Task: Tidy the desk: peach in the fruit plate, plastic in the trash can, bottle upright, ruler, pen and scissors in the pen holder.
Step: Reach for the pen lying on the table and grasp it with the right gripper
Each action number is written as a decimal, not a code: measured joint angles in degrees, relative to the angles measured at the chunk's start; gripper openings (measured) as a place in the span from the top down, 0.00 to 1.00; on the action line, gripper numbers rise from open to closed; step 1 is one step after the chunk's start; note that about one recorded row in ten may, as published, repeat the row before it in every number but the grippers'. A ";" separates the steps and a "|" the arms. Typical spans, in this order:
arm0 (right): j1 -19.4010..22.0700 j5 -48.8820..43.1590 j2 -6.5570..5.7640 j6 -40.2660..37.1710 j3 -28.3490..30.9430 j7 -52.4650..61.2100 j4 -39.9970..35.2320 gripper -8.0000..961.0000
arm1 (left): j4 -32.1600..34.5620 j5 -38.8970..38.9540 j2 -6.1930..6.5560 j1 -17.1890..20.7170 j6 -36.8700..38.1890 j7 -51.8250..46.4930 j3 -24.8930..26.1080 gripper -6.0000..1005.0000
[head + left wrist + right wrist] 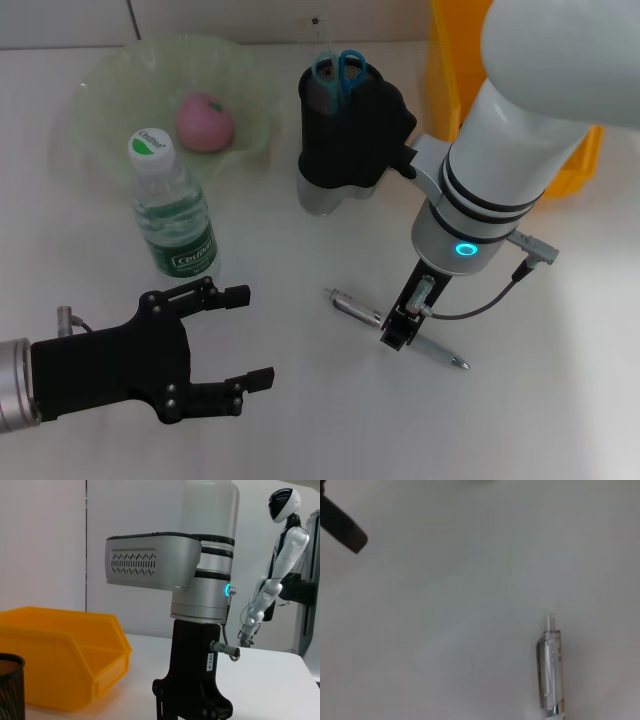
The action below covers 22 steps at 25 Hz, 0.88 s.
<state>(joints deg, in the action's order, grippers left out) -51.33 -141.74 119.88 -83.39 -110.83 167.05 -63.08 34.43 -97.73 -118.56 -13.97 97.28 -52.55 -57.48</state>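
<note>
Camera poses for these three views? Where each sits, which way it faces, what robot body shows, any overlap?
Head: on the robot's head, facing forward and down at the desk; left gripper open, right gripper down at the pen.
Left wrist: low, facing level across the desk at the right arm and yellow bin; own jaws unseen.
Right wrist: facing down at the desk; pen and a left gripper fingertip, own jaws unseen.
Shared: head and right wrist both show the pen.

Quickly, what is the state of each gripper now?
Left gripper: open, holding nothing.
Right gripper: down at the pen; grip cannot be told.
</note>
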 joint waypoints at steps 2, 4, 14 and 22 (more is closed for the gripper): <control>0.00 0.00 0.00 0.14 -0.05 0.06 0.34 0.59 | -0.03 0.00 0.00 0.00 0.02 0.00 0.00 0.14; -0.05 -0.01 0.00 0.22 -0.53 0.25 0.46 0.60 | -0.07 0.00 0.00 -0.04 0.02 0.00 0.00 0.14; -1.25 -0.24 0.00 0.60 -3.13 1.39 1.47 0.67 | -0.16 0.00 0.00 -0.09 0.02 0.20 -0.01 0.14; -1.23 0.00 0.00 1.27 -3.28 1.42 1.90 0.82 | -0.16 0.00 -0.08 -0.15 -0.15 0.40 0.00 0.14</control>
<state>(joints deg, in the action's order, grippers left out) -52.56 -141.75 119.88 -82.12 -114.11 168.48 -61.19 34.27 -97.73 -118.64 -14.12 97.13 -52.15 -57.48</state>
